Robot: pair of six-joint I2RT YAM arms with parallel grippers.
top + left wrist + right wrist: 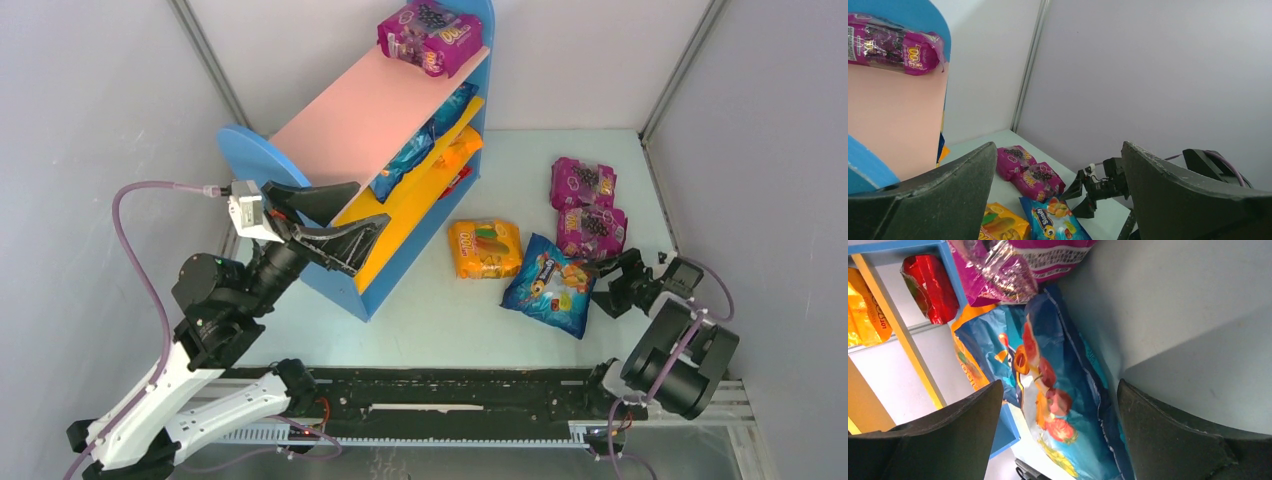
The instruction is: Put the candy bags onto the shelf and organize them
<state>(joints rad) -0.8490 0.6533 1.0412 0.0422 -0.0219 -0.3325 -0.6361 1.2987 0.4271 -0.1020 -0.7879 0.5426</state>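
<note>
Bright, even light falls from above. The pale desk (440, 320) in front of the shelf (385, 110) carries only a faint, soft-edged shadow. White glare streaks the purple candy bag (432, 35) on the shelf's top board. In the right wrist view, a crinkled purple bag (998, 270) near the shelf and a red pouch (930, 287) inside it glint. The left pincer's fingers (923, 200) loom dark and slightly soft.
</note>
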